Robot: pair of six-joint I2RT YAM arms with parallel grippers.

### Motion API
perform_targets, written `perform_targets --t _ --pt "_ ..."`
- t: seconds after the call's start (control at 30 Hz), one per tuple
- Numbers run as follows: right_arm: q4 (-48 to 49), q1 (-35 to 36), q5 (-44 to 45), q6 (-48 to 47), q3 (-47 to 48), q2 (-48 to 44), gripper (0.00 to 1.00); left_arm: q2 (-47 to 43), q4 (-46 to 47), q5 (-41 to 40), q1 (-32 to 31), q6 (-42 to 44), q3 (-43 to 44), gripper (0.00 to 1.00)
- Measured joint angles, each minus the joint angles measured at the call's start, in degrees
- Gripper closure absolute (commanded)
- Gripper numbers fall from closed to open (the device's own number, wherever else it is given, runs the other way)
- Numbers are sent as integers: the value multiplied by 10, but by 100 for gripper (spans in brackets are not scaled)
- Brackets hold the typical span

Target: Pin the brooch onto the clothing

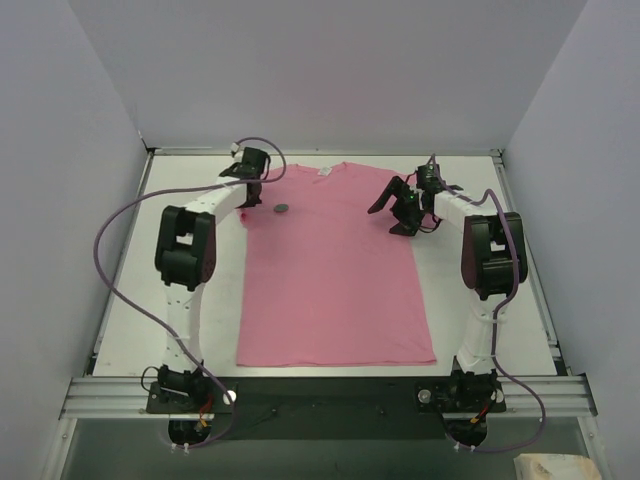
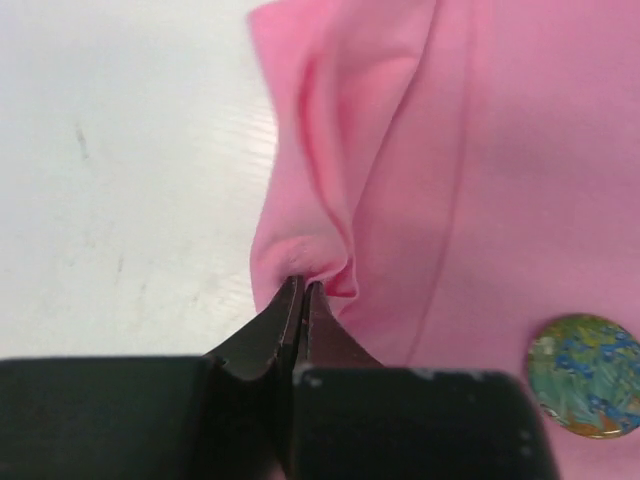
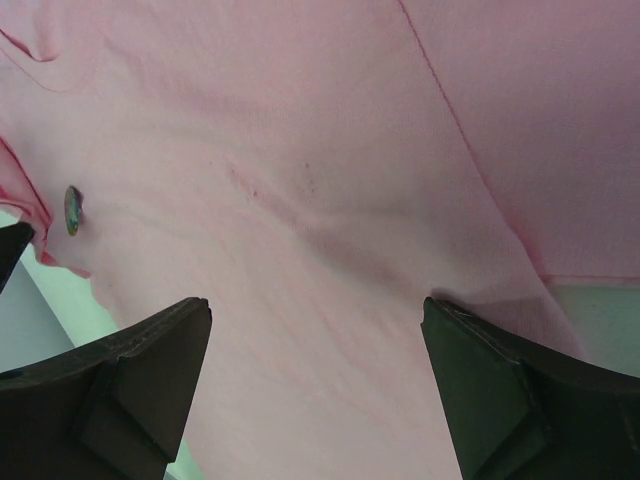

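Note:
The pink T-shirt (image 1: 335, 280) lies flat on the white table with its neckline at the far end. The brooch (image 1: 282, 208), a small round disc, rests on the shirt's upper left chest. In the left wrist view the brooch (image 2: 585, 375) shows a green and blue pattern. My left gripper (image 2: 303, 285) is shut on a pinched fold of the shirt (image 2: 500, 150) at its left sleeve edge, left of the brooch. From above, the left gripper (image 1: 251, 197) sits just beside the brooch. My right gripper (image 3: 315, 320) is open over the shirt's right shoulder (image 1: 393, 210), with nothing between its fingers.
The white table (image 1: 130, 300) is walled by grey panels on three sides. A metal rail (image 1: 320, 390) carries both arm bases at the near edge. Purple cables loop off each arm. The left arm's fingertip (image 3: 12, 245) shows at the left edge of the right wrist view.

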Motion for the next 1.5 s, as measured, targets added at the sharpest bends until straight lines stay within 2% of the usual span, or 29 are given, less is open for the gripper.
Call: perform_targets --t 0.2,0.3,0.5,0.6,0.8,0.83,0.97,1.13,1.37,1.5 --pt "3 0 -2 0 -2 0 9 -100 69 48 74 -55 -132 100" --pt "4 0 -2 0 -2 0 9 -119 95 73 102 -81 -165 100" --pt "6 0 -4 0 -3 0 9 -123 124 119 124 -124 -217 94" --pt "7 0 -4 0 -3 0 9 -127 130 125 124 -139 -236 87" --pt "7 0 -4 0 -4 -1 9 -188 167 135 124 -162 -323 61" --pt "8 0 -4 0 -4 -1 9 -201 174 137 124 -165 -340 46" --pt "8 0 -4 0 -4 -1 9 -243 190 140 124 -171 -389 24" --pt "7 1 -4 0 -4 -2 9 -284 201 130 121 -170 -413 22" --pt "-12 -1 3 -3 0 -10 9 -321 214 122 105 -147 -401 22" --pt "-23 -9 9 -5 17 -11 9 -316 213 120 85 -124 -368 30"
